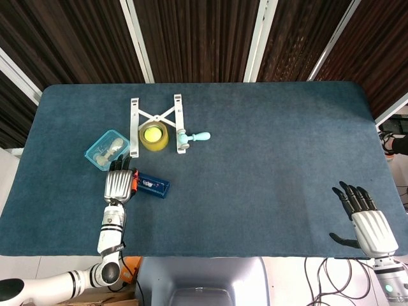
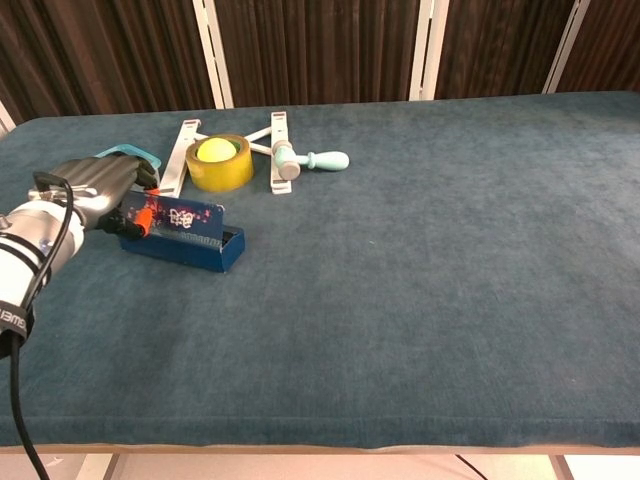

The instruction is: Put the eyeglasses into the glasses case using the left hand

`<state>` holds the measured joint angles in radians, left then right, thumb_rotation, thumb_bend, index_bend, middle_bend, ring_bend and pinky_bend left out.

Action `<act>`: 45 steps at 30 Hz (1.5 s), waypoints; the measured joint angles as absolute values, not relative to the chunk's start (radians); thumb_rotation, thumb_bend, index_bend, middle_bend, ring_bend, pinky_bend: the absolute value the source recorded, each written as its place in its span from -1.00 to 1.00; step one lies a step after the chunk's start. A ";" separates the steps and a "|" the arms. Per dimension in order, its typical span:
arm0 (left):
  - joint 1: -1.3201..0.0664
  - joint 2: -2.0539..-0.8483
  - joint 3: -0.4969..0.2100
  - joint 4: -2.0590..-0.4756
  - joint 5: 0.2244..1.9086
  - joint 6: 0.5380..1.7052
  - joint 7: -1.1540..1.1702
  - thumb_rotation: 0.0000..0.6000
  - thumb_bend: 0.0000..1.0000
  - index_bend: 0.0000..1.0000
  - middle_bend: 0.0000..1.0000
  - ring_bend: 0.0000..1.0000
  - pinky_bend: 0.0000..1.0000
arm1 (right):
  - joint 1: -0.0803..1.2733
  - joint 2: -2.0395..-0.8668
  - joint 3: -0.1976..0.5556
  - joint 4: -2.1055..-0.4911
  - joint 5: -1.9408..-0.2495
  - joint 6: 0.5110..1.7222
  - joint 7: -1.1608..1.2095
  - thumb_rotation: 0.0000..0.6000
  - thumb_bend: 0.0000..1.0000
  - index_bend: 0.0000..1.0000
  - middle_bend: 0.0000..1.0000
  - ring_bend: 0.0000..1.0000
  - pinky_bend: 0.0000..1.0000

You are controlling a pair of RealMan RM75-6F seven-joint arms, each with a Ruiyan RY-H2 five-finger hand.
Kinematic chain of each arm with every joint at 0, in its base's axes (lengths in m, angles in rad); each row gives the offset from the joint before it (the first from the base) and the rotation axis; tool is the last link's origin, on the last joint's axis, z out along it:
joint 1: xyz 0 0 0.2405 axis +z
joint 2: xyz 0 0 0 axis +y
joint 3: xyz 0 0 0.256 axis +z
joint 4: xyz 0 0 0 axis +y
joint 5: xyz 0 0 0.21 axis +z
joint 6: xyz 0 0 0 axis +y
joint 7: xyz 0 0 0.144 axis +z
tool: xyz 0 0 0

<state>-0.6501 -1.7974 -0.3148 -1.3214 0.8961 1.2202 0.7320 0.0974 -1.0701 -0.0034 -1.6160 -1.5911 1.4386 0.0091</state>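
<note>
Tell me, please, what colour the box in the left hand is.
The box is dark blue with pale printed markings, clearest in the chest view.

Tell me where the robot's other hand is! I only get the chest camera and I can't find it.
Observer: The right hand is by the near right corner of the table, fingers spread, holding nothing.
Operator: What's in the light blue tub behind the left hand?
Observer: From above, the light blue tub holds pale whitish pieces, too small to name.
Operator: Is the tub touching the dark blue box?
Observer: It looks not. A strip of table shows between them, and the left hand grips the dark blue box at its end.
</note>
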 measured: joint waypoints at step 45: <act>-0.545 -1.582 -0.162 -1.571 1.148 1.336 0.461 1.00 -0.16 -1.00 -1.00 -1.00 -0.82 | 0.098 -1.076 -0.001 -1.614 -1.580 1.432 -0.019 1.00 -0.65 -1.00 -1.00 -1.00 -1.00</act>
<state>-0.5449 -1.5823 -0.1618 -1.5708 1.1475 1.3361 0.4608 0.0977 -1.0764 -0.0007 -1.6136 -1.5801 1.4325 -0.0193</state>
